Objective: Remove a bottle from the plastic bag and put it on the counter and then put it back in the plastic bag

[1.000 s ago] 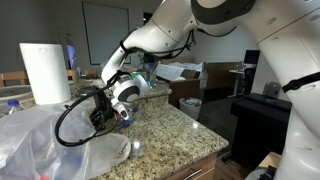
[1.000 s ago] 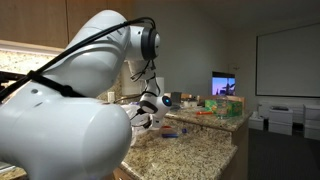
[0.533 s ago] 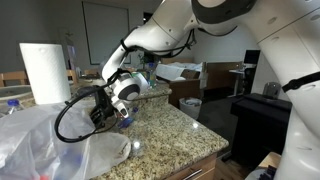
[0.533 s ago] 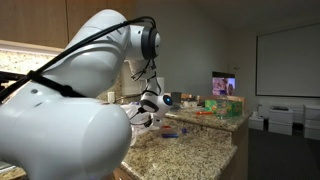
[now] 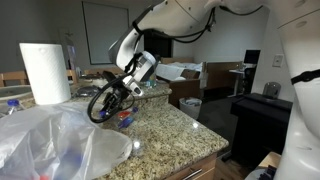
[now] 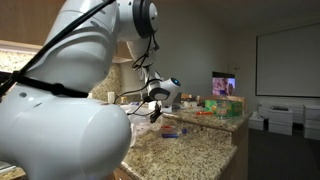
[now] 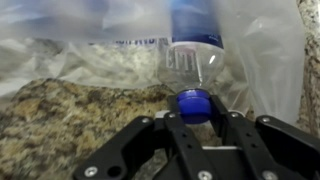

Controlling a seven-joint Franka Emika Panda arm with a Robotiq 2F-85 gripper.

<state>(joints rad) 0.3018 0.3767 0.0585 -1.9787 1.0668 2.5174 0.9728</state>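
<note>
counter: speckled beige-brown granite countertop (image 7: 70,115), below the pincer.
bag: large crinkled translucent whitish plastic bag (image 7: 60,45), just ahead of the pincer.
pincer: black two-finger pincer (image 7: 196,117), clamped on the bottle.
bottle: small clear plastic bottle, blue-and-white label (image 7: 190,55), held by its blue cap (image 7: 193,100), body against the bag.

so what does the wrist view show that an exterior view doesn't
Only the wrist view shows the bottle clearly, its blue cap pinched in the shut gripper. Only an exterior view shows the paper towel roll and the arm. Both show the plastic bag and the counter.
</note>
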